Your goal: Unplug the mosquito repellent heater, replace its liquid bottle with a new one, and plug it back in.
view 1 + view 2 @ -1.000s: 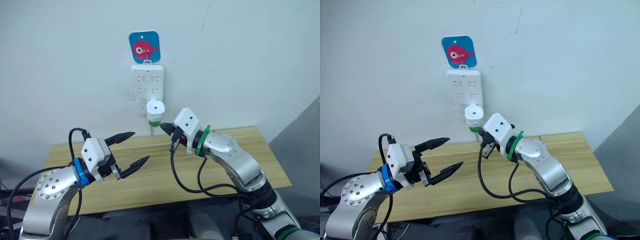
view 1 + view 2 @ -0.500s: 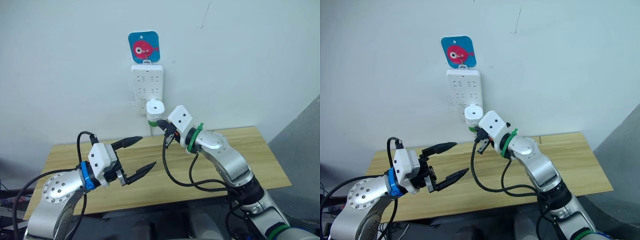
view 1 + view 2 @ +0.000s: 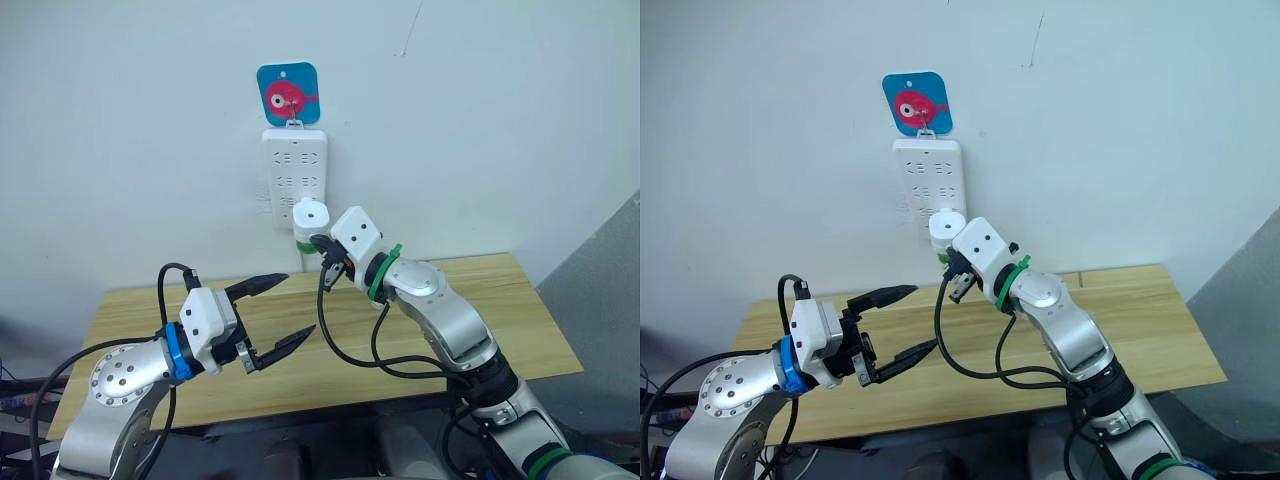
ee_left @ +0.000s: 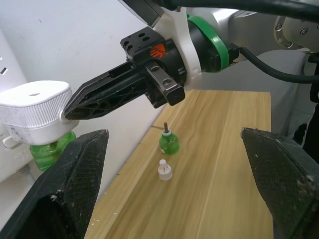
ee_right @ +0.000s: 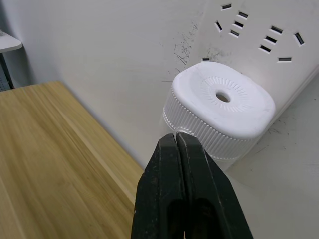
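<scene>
The small white rounded plastic mosquito repellent heater [image 3: 311, 216] sits plugged into the long white multi-socket strip [image 3: 295, 175] on the wall, at 12 o'clock above the wooden surface [image 3: 520, 330], a green liquid bottle [image 4: 49, 152] screwed in beneath it. The right end effector [image 5: 177, 142], fingers pressed together, points at the heater's ribbed side, just beside it. The left end effector [image 3: 284, 312] hovers over the surface at 8 o'clock, fingers spread wide. A spare green bottle [image 4: 168, 142] and small white cap [image 4: 165, 170] stand by the wall.

White rounded plastic heater [image 3: 311, 218] plugged into white wall socket strip [image 3: 295, 172], above wooden bench's back edge [image 3: 472, 261]
</scene>
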